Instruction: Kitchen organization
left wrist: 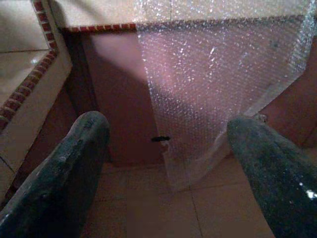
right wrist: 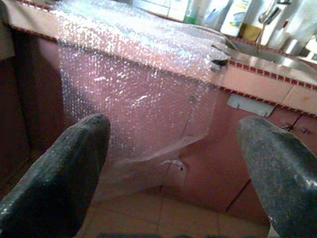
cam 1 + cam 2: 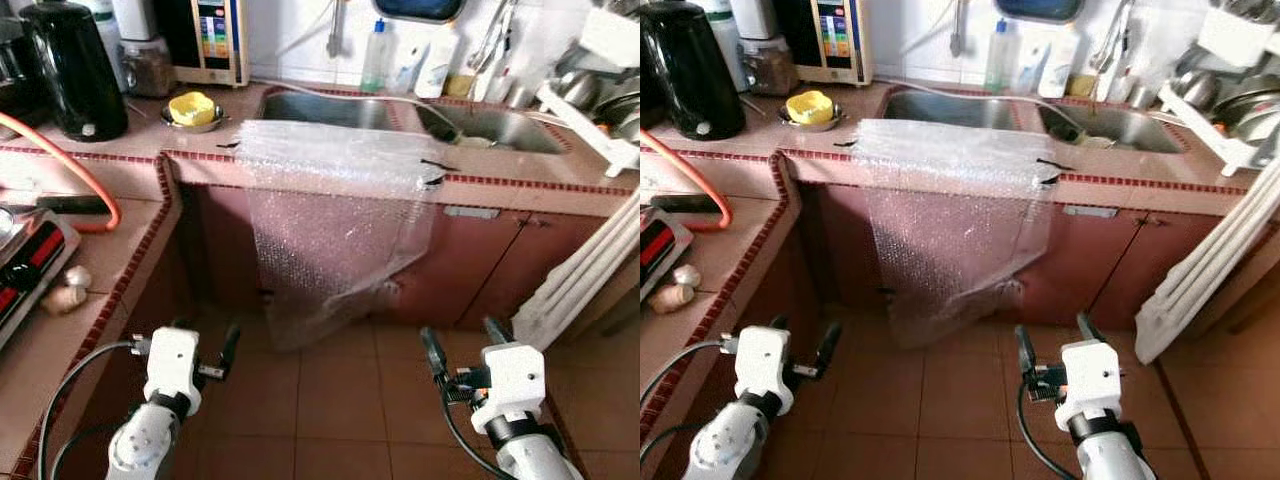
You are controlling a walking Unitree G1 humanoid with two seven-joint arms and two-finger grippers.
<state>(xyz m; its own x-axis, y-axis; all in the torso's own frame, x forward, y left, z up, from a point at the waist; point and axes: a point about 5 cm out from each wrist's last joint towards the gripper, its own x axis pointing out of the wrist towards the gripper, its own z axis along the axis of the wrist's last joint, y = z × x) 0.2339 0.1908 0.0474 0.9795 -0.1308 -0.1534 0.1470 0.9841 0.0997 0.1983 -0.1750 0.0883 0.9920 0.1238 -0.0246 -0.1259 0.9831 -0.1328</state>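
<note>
We see a clear bubble-wrap sheet [image 3: 335, 215] draped over the tiled table [image 3: 520, 175] edge before the steel sink [image 3: 400, 115]; our left gripper [image 3: 205, 345] and right gripper [image 3: 465, 350] hover low before it, spread wide, empty.

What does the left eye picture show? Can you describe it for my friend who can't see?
A clear sheet of bubble wrap hangs from the tiled kitchen counter in front of the steel sink, down over the red-brown cupboards. Below, the robot's left hand and right hand are open above the floor, holding nothing. A black kettle stands at the back left.
</note>
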